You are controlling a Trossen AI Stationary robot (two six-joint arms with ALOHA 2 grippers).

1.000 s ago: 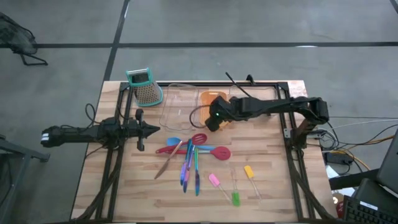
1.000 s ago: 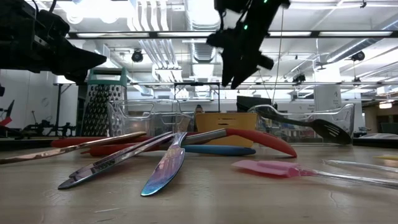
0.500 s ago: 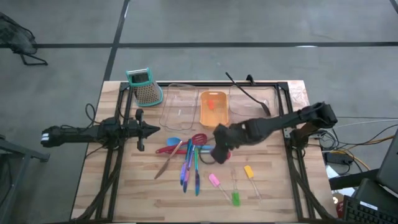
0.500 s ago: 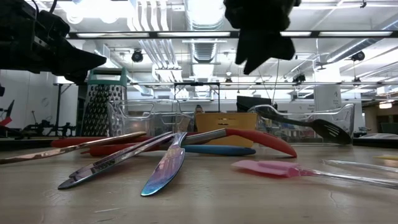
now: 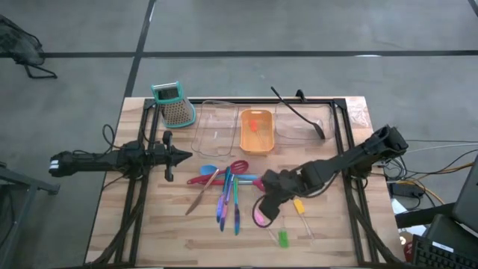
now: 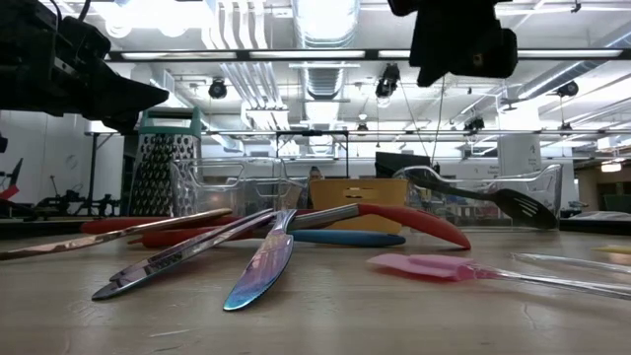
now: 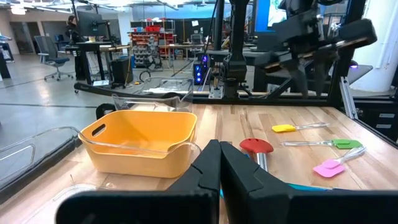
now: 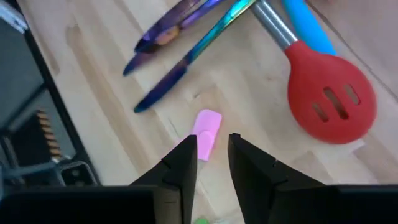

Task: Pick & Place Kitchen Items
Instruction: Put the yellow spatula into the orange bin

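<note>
Right pincer (image 5: 263, 214) hovers over the pink spatula (image 5: 259, 217) (left arm waits at table's edge).

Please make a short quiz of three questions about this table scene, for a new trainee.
1. True or false: the right claw hangs above the pink spatula.
2. The orange tray stands between:
A) two clear trays
B) the grater and the knives
C) both arms
3. Fill in: the long black spoon lies in the clear tray on the ____ arm's side.

Key: 1 true; 2 A; 3 right.
</note>
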